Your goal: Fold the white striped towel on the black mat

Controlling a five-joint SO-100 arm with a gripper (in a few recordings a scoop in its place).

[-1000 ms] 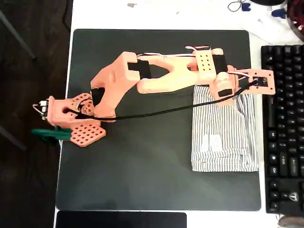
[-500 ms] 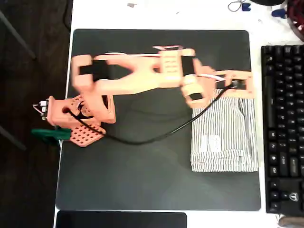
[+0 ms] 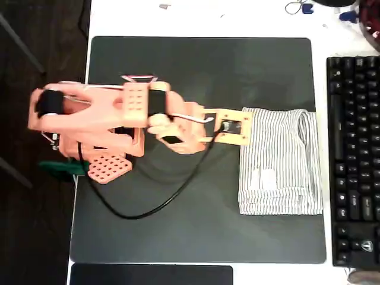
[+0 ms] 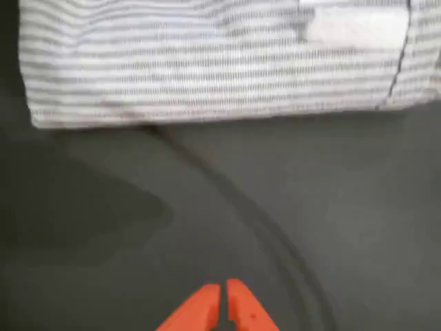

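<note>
The white striped towel lies as a compact folded rectangle on the right part of the black mat, its right edge close to the mat's right border, beyond which a black keyboard sits on the white worktop. A small white label patch shows on the towel's upper layer, and in the wrist view the same patch appears near the top right. The orange arm reaches from its base at the mat's left border, and the tool sits just off the towel's upper-left corner, over bare mat. In the wrist view the tool has its two orange tips pressed together with nothing between them, and the towel's near edge lies well ahead of those tips, across a stretch of bare mat. The towel appears already folded, so the step in hand is judged to be a withdrawal or a check of the result. To do it well, the tool should stay clear of the towel's left edge, and the black cable lying across the mat should not drag over the cloth and disturb the layers.
</note>
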